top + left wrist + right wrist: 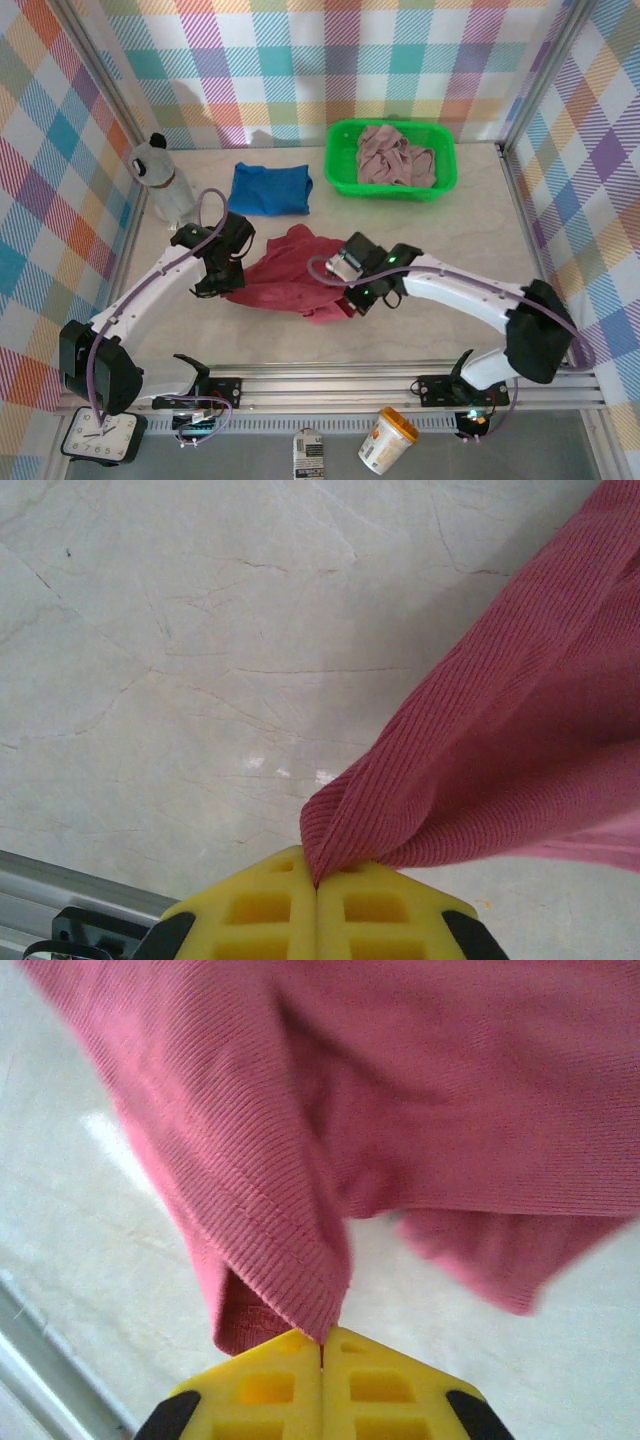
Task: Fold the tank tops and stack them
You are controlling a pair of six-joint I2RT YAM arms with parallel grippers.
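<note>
Red top (290,268) is bunched mid-table, left gripper (318,888) pinched tight on its left edge, right gripper (322,1348) clamped on its right hem. Blue top (270,188) lies folded at far left; pink top (395,157) sits in the far-right basket (390,192).

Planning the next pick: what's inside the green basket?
A crumpled pale pink tank top lies in the green basket; anything beneath the cloth is covered.

No legible text — none at all
</note>
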